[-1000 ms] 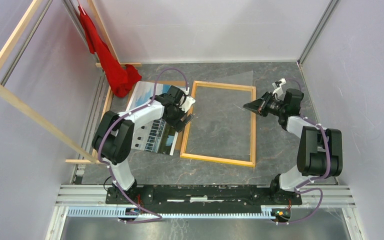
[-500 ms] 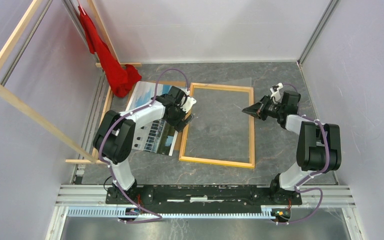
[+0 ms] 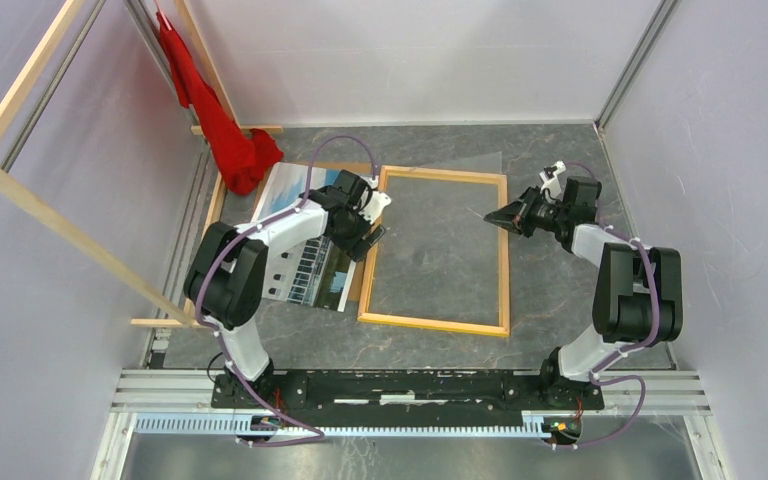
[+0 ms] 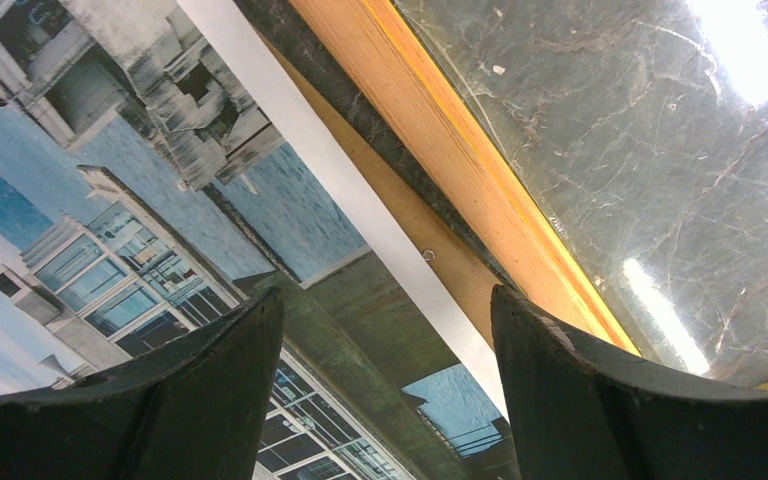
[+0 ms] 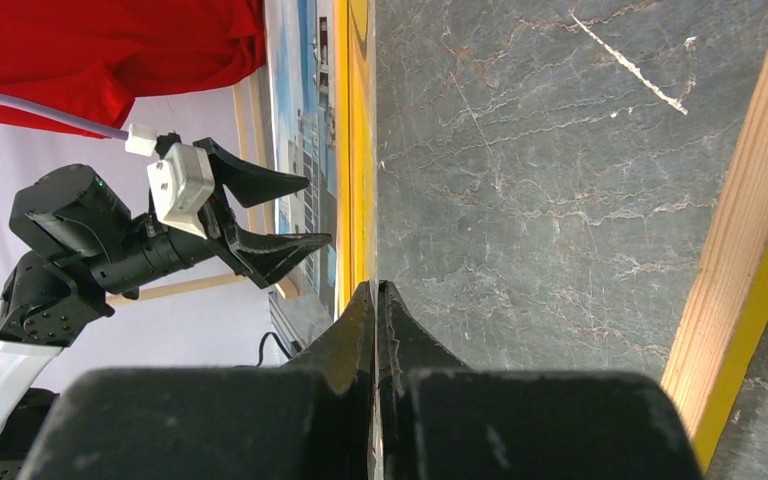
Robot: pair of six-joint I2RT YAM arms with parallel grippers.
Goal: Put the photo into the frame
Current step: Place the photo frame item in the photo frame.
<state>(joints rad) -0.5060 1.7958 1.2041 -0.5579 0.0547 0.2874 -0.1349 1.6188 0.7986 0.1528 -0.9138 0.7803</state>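
Note:
The frame (image 3: pixel 375 262) lies flat mid-table, wood back up, with yellow showing at its edges (image 5: pixel 355 150). The photo (image 3: pixel 305 262), a building against blue sky, lies face up left of the frame on a brown backing board (image 4: pixel 438 245). My left gripper (image 3: pixel 372 235) is open and empty, low over the photo's right edge (image 4: pixel 110 200), beside the frame's left bar (image 4: pixel 460 150). My right gripper (image 3: pixel 490 216) is over the frame's right bar. Its fingers are shut on the thin edge of a clear sheet (image 3: pixel 490 160) that lies over the frame.
A red cloth (image 3: pixel 225 130) hangs at the back left corner. Wooden beams (image 3: pixel 50 210) stand along the left side. Walls close the back and the right side. In the right wrist view the left gripper (image 5: pixel 300 215) shows across the frame.
My right gripper has moved a little down, over the frame's right bar. The clear sheet and the frame have shifted slightly left. The left gripper has barely moved.

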